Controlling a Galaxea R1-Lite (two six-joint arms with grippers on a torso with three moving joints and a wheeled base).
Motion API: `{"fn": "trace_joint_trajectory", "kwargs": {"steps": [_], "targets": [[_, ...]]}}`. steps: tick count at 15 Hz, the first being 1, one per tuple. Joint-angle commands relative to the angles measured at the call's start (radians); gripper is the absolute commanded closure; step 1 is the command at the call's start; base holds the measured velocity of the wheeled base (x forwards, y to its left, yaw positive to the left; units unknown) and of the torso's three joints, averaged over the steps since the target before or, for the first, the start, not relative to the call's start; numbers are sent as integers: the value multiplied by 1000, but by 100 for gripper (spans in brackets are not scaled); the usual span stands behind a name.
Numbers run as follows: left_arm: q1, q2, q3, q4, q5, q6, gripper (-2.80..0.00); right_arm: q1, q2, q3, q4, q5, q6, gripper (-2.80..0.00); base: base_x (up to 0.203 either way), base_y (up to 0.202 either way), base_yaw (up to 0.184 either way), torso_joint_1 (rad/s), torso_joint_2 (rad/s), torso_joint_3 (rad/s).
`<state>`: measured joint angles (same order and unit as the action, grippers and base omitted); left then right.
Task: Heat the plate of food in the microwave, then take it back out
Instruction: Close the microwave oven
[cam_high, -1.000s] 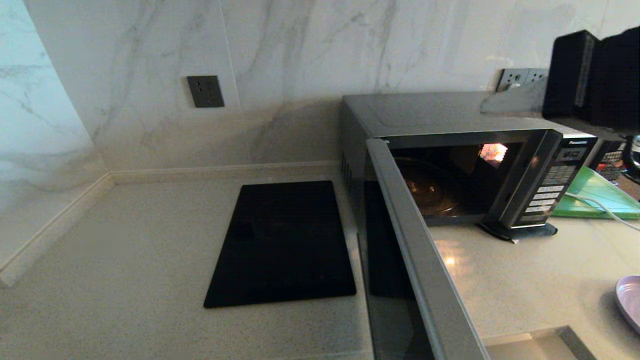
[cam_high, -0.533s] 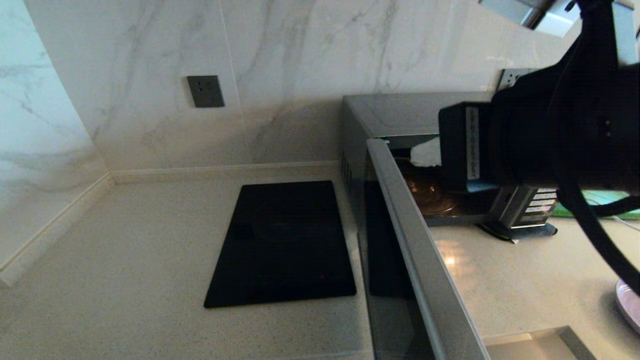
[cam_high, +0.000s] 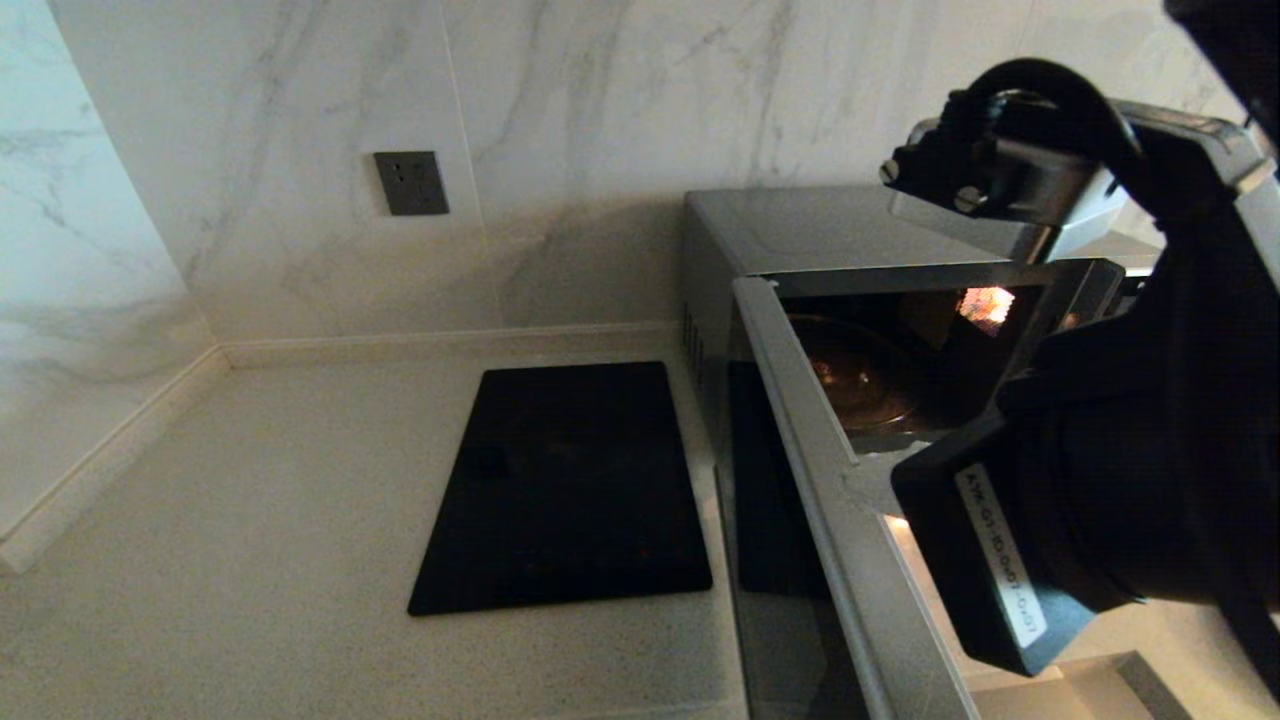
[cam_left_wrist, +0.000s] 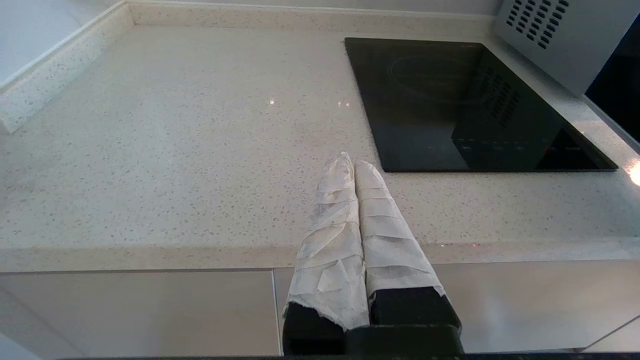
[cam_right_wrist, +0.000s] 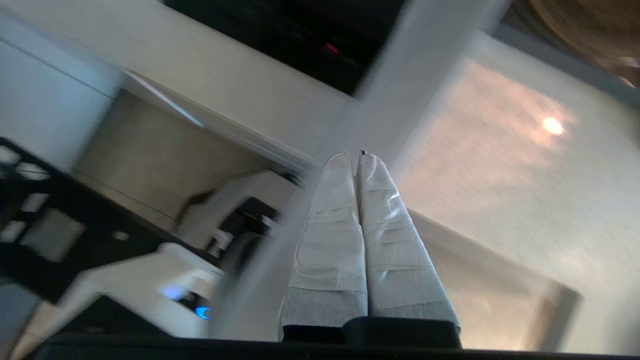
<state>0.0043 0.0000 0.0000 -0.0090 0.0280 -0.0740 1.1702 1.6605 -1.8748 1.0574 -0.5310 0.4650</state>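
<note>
The right arm has swung down in front of the open microwave (cam_high: 800, 240), its right gripper (cam_right_wrist: 357, 156) pressed together and empty beside the door's (cam_high: 840, 520) edge, while the plate of food is hidden.

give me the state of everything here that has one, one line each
microwave: lit inside, no plate on the glass turntable.
microwave door: swung wide open toward the camera.
left claw: shut, empty, over the counter near the black panel.
right claw: shut, empty, in front of the microwave by the open door's edge.
plate of food: not in view.
</note>
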Motion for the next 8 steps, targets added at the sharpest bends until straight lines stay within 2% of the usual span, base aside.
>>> {"fn": "trace_joint_trajectory", "kwargs": {"steps": [1,5,8], "targets": [[0,2,0,0,1,-1,0,42,54,-83,7,-1,6,0,0,0,0,0,0,0],[0,2,0,0,1,-1,0,75,110,-97,-38,1,17,0,0,0,0,0,0,0],[0,2,0,0,1,-1,0,81,150,-95,7,-2,66,0,0,0,0,0,0,0]]}}
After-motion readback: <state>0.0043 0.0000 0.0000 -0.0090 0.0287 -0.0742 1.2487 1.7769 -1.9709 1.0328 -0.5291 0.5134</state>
